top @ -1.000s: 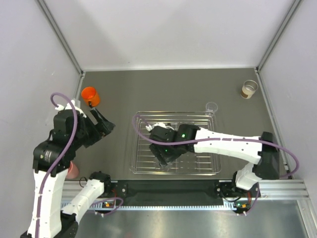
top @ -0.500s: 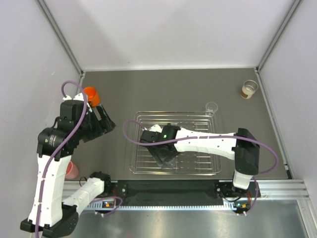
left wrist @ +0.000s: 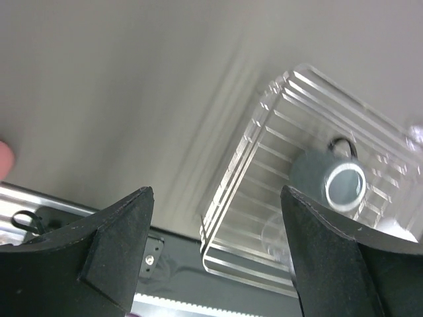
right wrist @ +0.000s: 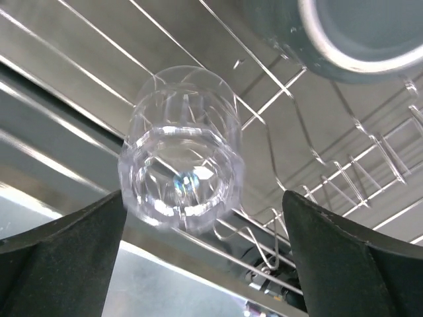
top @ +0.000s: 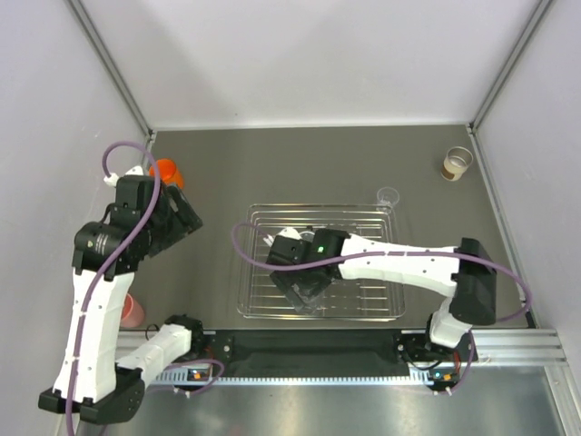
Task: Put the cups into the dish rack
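The dish rack [top: 363, 218] lies mid-table. My right gripper [top: 305, 291] hangs low over its near left part. In the right wrist view that gripper [right wrist: 203, 196] is open, and a clear cup [right wrist: 180, 169] stands on the bars between the fingers, close to the left one and apart from the right one. A dark grey cup [right wrist: 344, 30] lies in the rack beyond it. My left gripper [top: 189, 216] is open and empty, just in front of the orange cup [top: 166, 170]. From the left wrist, the rack [left wrist: 254, 148] and dark grey cup [left wrist: 329, 179] show ahead.
A second clear cup [top: 388, 194] stands just beyond the rack's far right corner. A cream cup [top: 457, 163] stands at the far right by the wall. A pink cup [top: 132, 309] sits by the left arm's base. Walls close in on three sides.
My right gripper's jaws have spread wide and let go of the clear cup, which now stands on the rack. My left arm has swung back toward the orange cup.
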`<action>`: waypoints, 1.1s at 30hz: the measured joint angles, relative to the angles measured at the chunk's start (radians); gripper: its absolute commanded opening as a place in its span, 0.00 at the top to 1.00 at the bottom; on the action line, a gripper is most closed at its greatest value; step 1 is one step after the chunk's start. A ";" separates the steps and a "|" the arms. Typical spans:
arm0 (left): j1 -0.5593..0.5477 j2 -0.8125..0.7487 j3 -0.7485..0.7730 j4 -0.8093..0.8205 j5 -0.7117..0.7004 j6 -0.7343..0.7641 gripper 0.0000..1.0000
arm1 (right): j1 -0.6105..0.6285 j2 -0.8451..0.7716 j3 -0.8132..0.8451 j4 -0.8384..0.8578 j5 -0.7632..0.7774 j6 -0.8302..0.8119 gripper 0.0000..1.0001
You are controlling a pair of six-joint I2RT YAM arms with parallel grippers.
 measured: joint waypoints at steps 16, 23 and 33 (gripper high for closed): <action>0.000 0.160 0.040 0.003 -0.124 -0.081 0.23 | -0.165 -0.378 0.034 0.039 -0.011 -0.109 0.00; 0.008 0.327 0.049 0.168 -0.229 0.030 0.23 | -0.256 -0.562 -0.018 0.044 -0.048 -0.134 0.00; 0.210 0.571 0.079 0.496 -0.233 0.214 0.19 | -0.331 -0.670 -0.080 0.039 -0.110 -0.151 0.00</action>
